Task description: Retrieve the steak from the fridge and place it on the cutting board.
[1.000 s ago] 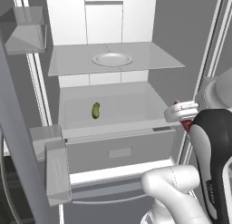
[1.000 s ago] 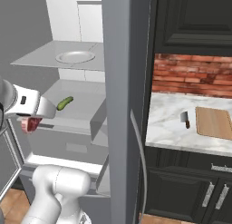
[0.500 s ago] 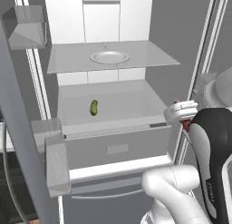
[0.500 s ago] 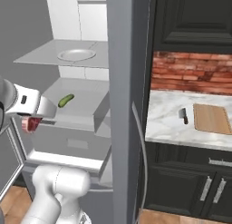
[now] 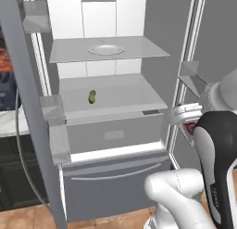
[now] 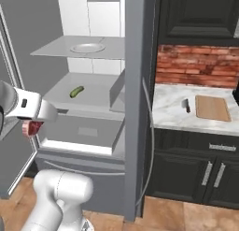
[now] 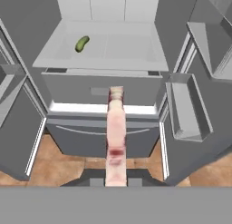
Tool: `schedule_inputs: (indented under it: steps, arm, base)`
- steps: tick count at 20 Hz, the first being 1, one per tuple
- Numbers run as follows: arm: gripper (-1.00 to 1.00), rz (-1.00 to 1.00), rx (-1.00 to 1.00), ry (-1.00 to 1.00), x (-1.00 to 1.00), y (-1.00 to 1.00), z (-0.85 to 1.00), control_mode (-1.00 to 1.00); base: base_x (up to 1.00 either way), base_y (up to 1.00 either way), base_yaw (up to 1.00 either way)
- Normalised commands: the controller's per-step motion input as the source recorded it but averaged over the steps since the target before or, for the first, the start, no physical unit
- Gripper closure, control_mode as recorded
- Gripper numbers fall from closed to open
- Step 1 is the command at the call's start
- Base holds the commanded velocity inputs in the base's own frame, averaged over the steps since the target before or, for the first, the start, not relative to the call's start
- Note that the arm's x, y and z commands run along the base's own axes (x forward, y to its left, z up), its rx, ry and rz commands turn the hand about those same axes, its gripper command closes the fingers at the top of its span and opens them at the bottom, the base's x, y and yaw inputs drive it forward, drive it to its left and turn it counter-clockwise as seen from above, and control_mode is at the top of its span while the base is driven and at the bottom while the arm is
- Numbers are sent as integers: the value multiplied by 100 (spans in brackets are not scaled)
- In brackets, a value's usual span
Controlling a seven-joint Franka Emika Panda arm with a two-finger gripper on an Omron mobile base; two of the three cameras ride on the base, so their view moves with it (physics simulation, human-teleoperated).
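The gripper (image 7: 116, 175) holds the steak (image 7: 116, 132) edge-on between its fingers, clamped on the upper end only, so most of the slab hangs down past the grip, out in front of the fridge (image 5: 111, 130). In the right base view the steak (image 6: 32, 127) hangs under the white hand, left of the fridge's open compartment; in the left base view a bit of red (image 5: 190, 127) shows beside the hand near the fridge's right door. The cutting board (image 6: 212, 108) lies on the marble tabletop (image 6: 168, 104) well to the right of the fridge, just right of the cleaver (image 6: 186, 104). Risk, as a judgement: the grip is near one edge, so a fast swing could let the slab pivot or slip out onto the floor. The fridge's right door and its bins (image 7: 186, 109) sit near the hand, and the grey door edge (image 6: 135, 108) stands between fridge and board, so a direct sideways path would likely clip it; the arm or base has to back clear of the fridge first. The pickle (image 5: 92, 96) and plate (image 5: 105, 49) stay on fridge shelves, well apart from the steak, no risk there. A careless drop at the board could land on the cleaver.
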Motion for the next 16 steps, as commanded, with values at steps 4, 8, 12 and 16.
schedule_inputs:
  steps: [4, 8, 12, 16]
  arm:
    - [100, 0, 0, 0, 0, 0, 0, 100]
    - [100, 0, 0, 0, 0, 0, 0, 100]
    - [100, 0, 0, 0, 0, 0, 0, 100]
    - [100, 0, 0, 0, 0, 0, 0, 100]
  base:
    - [-75, -11, -2]
    - [-91, -23, -2]
    - [-67, -42, -2]
    - [-16, -87, -4]
